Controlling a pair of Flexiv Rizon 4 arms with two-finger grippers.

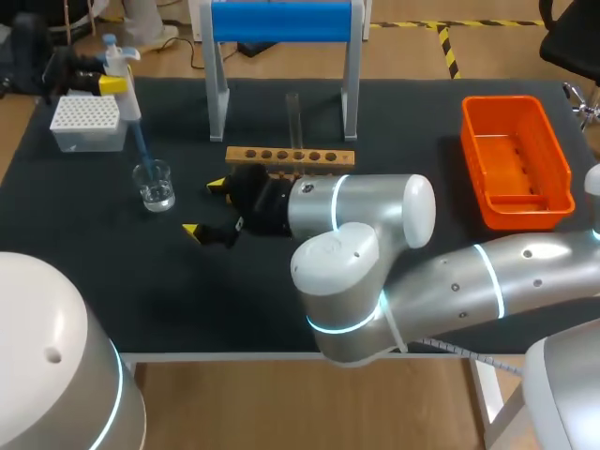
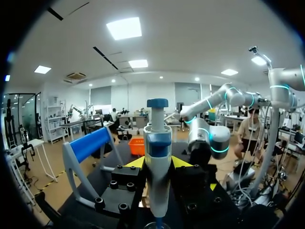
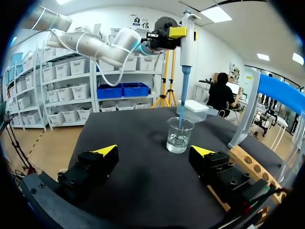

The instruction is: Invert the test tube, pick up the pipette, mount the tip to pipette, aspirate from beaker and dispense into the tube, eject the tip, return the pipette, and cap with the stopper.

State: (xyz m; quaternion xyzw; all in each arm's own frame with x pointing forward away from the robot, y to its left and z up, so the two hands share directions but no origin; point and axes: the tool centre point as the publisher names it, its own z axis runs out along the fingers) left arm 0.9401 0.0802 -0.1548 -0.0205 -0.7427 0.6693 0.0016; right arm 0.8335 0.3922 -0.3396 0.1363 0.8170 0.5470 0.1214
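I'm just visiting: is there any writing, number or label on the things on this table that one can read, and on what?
No text can be read on anything here.
pipette: no legible print shows.
beaker: any scale marks are too small to tell.
tip box, wooden rack, orange bin: no markings show.

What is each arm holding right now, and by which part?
The left gripper holds the pipette by its upper body; the right gripper holds nothing.
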